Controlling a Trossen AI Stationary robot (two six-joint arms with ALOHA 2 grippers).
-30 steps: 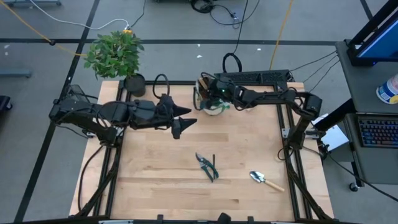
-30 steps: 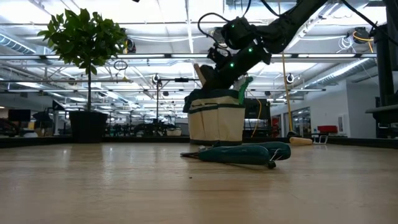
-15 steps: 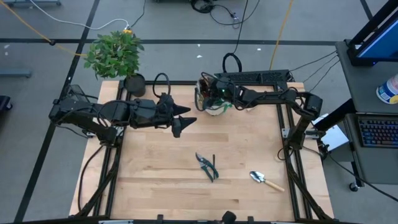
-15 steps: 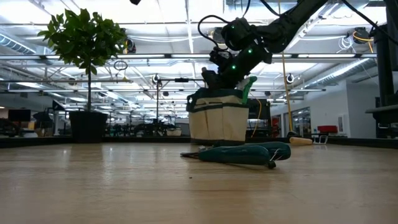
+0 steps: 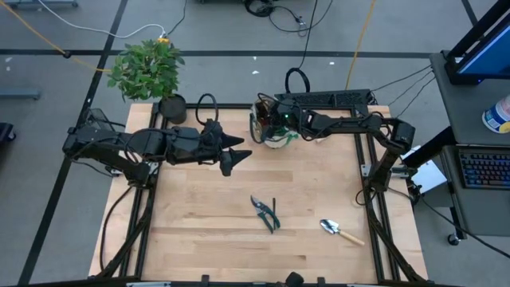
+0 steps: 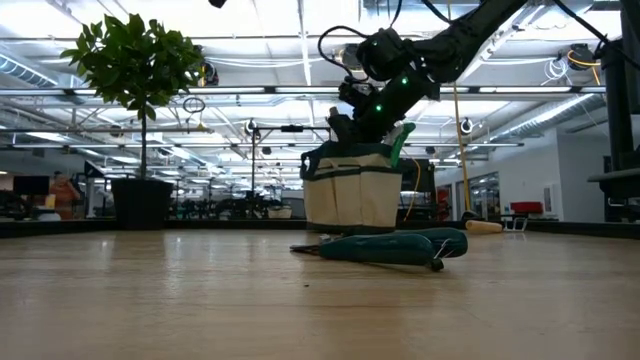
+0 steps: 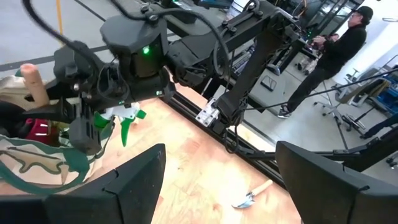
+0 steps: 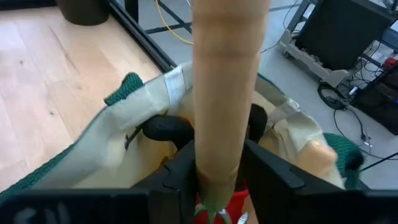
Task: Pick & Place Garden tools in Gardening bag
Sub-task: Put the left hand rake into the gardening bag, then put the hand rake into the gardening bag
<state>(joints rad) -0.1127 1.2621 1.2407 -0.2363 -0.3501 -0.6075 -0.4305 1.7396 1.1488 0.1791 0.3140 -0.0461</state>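
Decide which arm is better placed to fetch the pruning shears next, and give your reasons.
Left. The left gripper hovers free above the table, nearer the pruning shears. The right gripper is over the gardening bag, shut on a wooden handle.

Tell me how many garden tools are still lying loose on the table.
3: the pruning shears near the table's middle, a wooden-handled trowel toward the right front, and another wooden-handled tool at the back, right of the bag. Others already sit in the gardening bag, some likely hidden.

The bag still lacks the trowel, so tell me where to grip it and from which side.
Grip the trowel on its wooden handle, coming straight down from above. It lies flat on the table with its metal blade toward the pruning shears and the handle pointing away, clear of other things. The straight, round handle suits fingers closing across it; the blade is broad and curved, probably a poorer hold.
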